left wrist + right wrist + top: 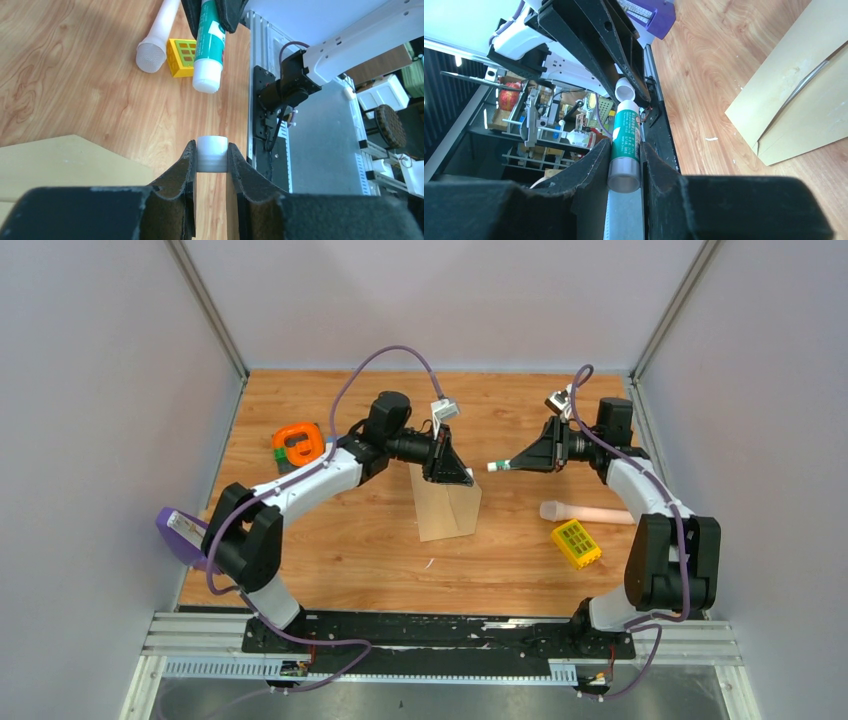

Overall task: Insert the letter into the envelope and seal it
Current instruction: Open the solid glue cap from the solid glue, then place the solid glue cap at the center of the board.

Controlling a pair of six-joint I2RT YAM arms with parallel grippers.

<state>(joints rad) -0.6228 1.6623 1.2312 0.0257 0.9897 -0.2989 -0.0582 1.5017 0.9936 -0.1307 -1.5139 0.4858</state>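
The tan envelope (pixel 447 508) lies on the wooden table mid-scene, its pointed flap (pixel 60 160) open in the left wrist view and its seams (pixel 804 90) showing in the right wrist view. The letter is hidden. My left gripper (pixel 211 155) hovers above the envelope's far right part, shut on a small white cap (pixel 211 150). My right gripper (pixel 625 155) is shut on a green glue stick (pixel 625 132). The stick's white end (pixel 207 80) points at the cap, a short gap apart. From above, the left gripper (pixel 460 478) and right gripper (pixel 515 464) face each other.
An orange round tool (pixel 298 443) sits at the back left. A pale microphone-like cylinder (pixel 585 512) and a yellow gridded block (pixel 575 544) lie right of the envelope. A purple object (pixel 180 532) hangs over the table's left edge.
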